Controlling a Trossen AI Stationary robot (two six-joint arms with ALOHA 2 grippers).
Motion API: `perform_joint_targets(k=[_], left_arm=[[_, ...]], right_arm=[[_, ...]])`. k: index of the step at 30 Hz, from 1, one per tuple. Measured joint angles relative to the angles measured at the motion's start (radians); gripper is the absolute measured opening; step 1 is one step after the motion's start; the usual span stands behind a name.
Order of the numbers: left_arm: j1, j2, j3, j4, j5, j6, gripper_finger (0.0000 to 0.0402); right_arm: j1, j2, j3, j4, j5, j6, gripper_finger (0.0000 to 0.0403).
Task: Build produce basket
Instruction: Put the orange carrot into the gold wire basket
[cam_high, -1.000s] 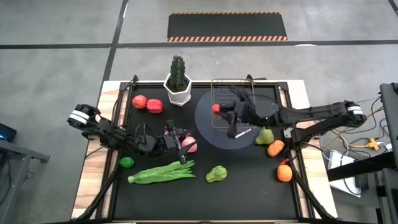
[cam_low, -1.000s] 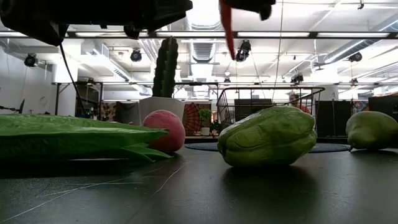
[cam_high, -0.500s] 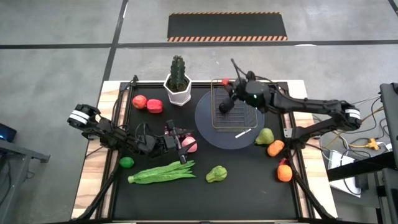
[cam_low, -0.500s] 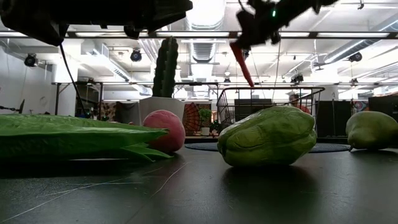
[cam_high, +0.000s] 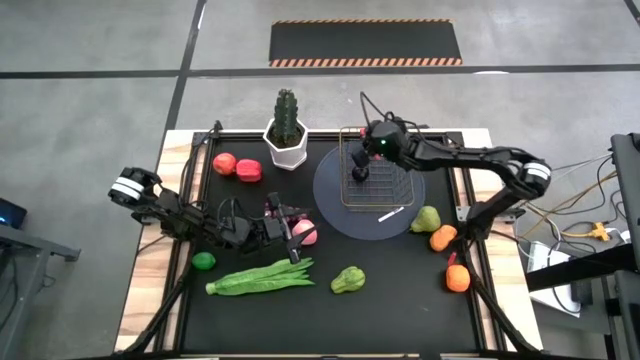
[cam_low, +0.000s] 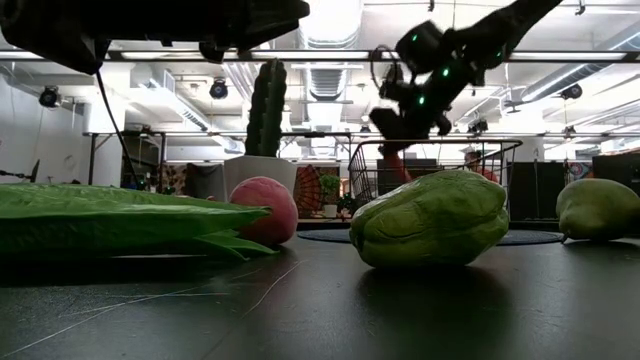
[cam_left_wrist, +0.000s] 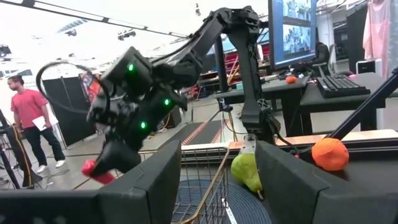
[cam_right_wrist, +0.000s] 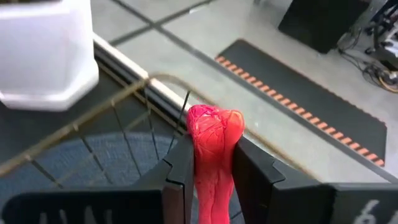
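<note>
Rectangular wire basket (cam_high: 374, 168) on round grey plate (cam_high: 335, 205); right gripper (cam_right_wrist: 211, 163) pinching red pepper-like toy (cam_right_wrist: 211, 149) above basket; left gripper (cam_high: 296, 236) half-spread beside pink peach (cam_high: 304, 233).

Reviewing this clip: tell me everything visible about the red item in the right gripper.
The red item is a long, narrow toy piece, glossy and wrinkled like soft plastic, with a lobed, rounded end; it could be a pepper, though I can't be sure. The right gripper is shut on it, one dark finger pressing each side, so it points out past the fingertips. It hangs over the wire basket, which sits on the round grey plate, with its tip down at rim level in the low view. Only the fingers touch it.
</note>
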Motion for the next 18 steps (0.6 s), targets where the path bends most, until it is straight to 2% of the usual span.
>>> perform_joint_targets(k=[11, 18], left_arm=[[0.0, 0.0, 0.0, 0.0, -0.001, 0.0, 0.019], [0.0, 0.0, 0.0, 0.0, -0.001, -0.001, 0.019]], right_arm=[[0.0, 0.087, 0.0, 0.004, 0.006, -0.002, 0.0107], [0.0, 0.092, 0.0, 0.007, 0.011, -0.002, 0.0162]])
